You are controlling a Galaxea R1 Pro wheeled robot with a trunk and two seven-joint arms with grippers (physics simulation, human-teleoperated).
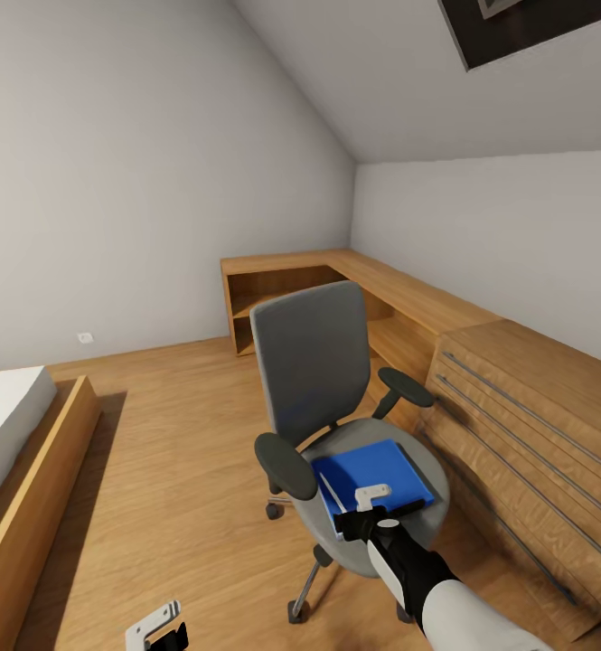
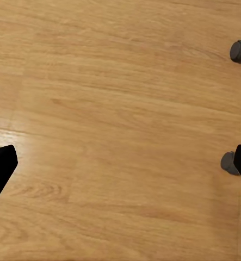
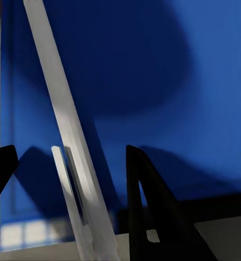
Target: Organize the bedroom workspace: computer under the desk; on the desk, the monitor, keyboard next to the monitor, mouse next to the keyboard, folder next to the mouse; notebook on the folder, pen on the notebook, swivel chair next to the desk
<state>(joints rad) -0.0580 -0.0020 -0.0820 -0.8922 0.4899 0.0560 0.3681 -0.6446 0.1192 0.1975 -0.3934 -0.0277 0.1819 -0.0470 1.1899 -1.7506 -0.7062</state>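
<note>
The grey swivel chair (image 1: 314, 353) stands on the wood floor in the bedroom, its seat facing me. A bright blue folder (image 1: 383, 470) lies flat on the seat, and a thin white pen (image 1: 329, 494) rests on the folder's left part. My right gripper (image 1: 365, 513) hovers low over the folder's near edge. In the right wrist view it is open (image 3: 71, 185), its dark fingers (image 3: 150, 212) straddling the pen (image 3: 71, 125) on the folder (image 3: 180, 81) without closing on it. My left gripper (image 1: 162, 630) hangs open over bare floor (image 2: 120, 163), left of the chair base.
A light wooden drawer cabinet (image 1: 535, 434) stands close on the chair's right. A low wooden shelf unit (image 1: 282, 289) runs along the far corner walls. The bed (image 1: 20, 452) lies at left. Two chair casters (image 2: 240, 50) sit near my left gripper.
</note>
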